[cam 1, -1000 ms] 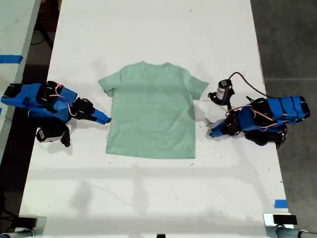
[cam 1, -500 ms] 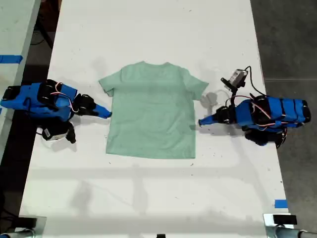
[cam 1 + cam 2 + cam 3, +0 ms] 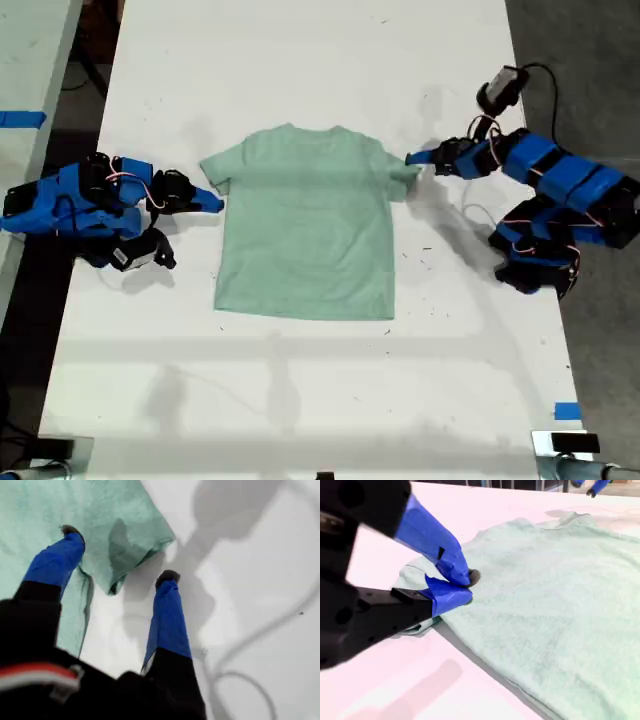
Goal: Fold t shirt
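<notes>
The pale mint-green t shirt [image 3: 305, 225] lies flat on the white table [image 3: 300, 400], neck toward the far edge. My first gripper [image 3: 412, 160] is on the arm at the exterior view's right. It stands open at the sleeve on that side [image 3: 135, 540], one fingertip [image 3: 70, 530] over the cloth and the other [image 3: 167, 575] over bare table. My second gripper [image 3: 214, 204] is on the arm at the exterior view's left, at the other sleeve. Its jaws are shut, tips [image 3: 469, 580] together over the sleeve edge [image 3: 415, 575]. I see no cloth pinched between them.
A small camera on a black cable [image 3: 500, 88] rides above the first arm. Blue tape [image 3: 566, 411] marks the table's near corner at the exterior view's right. Another table with blue tape [image 3: 22, 119] stands at the exterior view's left. Dark floor lies beyond the table's edge at that view's right.
The first arm rose and swung toward the far side, from beside the shirt's body to the sleeve. The second gripper shifted a little farther, up to the other sleeve.
</notes>
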Motion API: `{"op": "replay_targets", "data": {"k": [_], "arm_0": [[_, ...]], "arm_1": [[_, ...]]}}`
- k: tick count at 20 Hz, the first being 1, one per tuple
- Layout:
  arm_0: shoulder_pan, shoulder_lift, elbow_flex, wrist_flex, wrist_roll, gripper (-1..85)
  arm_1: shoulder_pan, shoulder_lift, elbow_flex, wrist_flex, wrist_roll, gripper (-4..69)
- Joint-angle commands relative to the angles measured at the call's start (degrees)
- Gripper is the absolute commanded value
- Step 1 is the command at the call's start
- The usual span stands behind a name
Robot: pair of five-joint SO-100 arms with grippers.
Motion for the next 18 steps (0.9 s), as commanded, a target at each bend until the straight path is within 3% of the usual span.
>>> {"op": "replay_targets", "data": {"k": [1, 4, 5, 6, 11, 14, 18], "arm_0": [[-0.70, -0.26, 2.37, 0.00, 0.44, -0.2], [-0.62, -0.35, 2.37, 0.00, 0.44, -0.2], [-0.62, -0.44, 2.37, 0.00, 0.44, -0.2], [-0.62, -0.44, 2.37, 0.00, 0.26, -0.2], [-0.44, -0.44, 2.37, 0.00, 0.00, -0.2], [-0.53, -0.44, 2.37, 0.00, 0.00, -0.2], [-0.53, -0.62, 2.37, 0.00, -0.44, -0.2]], "arm_1": [[2.64, -17.05, -8.17, -10.90, 2.64, 29.7], [0.18, -29.97, -13.80, -15.82, 6.77, 22.0], [-1.14, -31.03, -14.68, -16.70, 7.47, 14.8], [-2.02, -31.20, -15.12, -17.14, 8.44, 1.6], [-4.57, -22.59, -21.88, -6.94, 6.42, 1.2], [-11.95, -20.48, -34.63, 0.79, 2.99, 1.2], [-24.26, -24.79, -44.65, -0.97, 3.08, 1.2]]}}
